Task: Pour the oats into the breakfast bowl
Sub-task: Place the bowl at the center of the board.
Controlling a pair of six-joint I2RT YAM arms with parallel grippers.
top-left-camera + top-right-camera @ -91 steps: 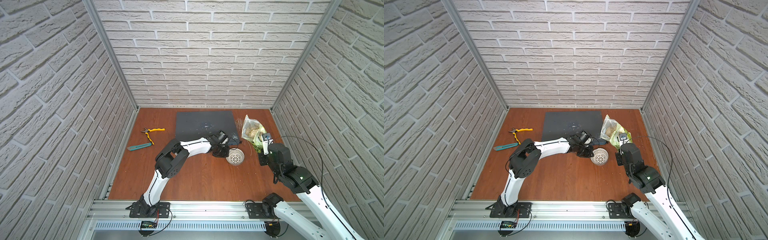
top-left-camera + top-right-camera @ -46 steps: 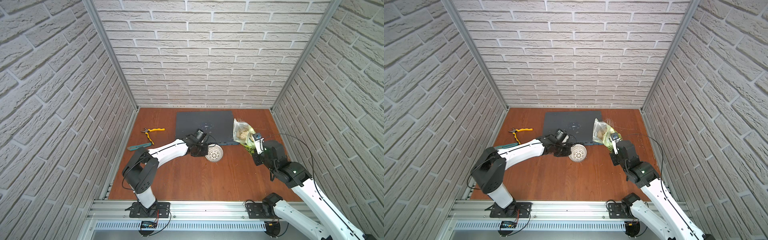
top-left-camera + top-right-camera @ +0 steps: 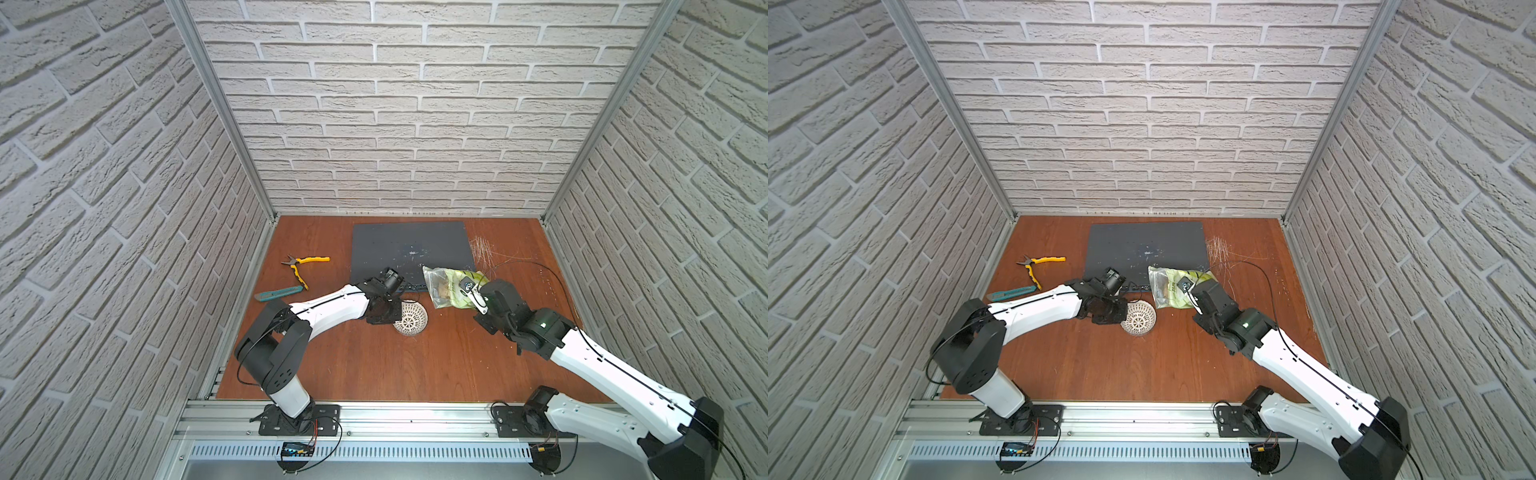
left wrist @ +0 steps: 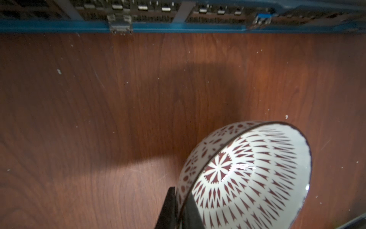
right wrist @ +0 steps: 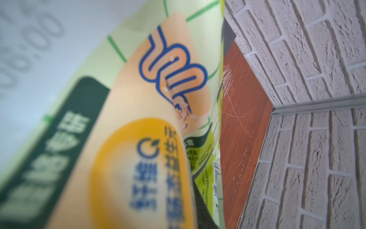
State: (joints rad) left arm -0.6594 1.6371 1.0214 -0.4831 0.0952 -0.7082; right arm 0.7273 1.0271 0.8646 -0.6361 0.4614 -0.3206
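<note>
The left gripper (image 4: pixel 181 210) has its two black fingers (image 4: pixel 168 210) pinched together on the rim of the small round white breakfast bowl with a dark lattice-like pattern (image 4: pixel 247 174), one finger outside the wall and one inside. The bowl hangs tilted from those fingers, its open side facing up, low over the reddish-brown wooden tabletop (image 3: pixel 395 365).

Both top views show the bowl (image 3: pixel 411 320) (image 3: pixel 1139 318) just beyond the left fingertips, between them and the right gripper (image 3: pixel 473 297).

The right gripper is clamped on the soft green-and-white checked plastic pouch with Chinese writing (image 3: pixel 451 289) (image 5: pixel 138 119). One dark finger (image 5: pixel 202 210) lies against its printed face. The pouch extends past the fingertips towards the bowl without touching it, and pale beige oats (image 3: pixel 441 287) show through its clear part.

A flat dark grey electronic device with a row of ports lies beyond both sets of fingers. Yellow-handled pliers (image 3: pixel 305 266) and a teal utility knife (image 3: pixel 277 294) lie well apart from the left fingers, on their outer side.
</note>
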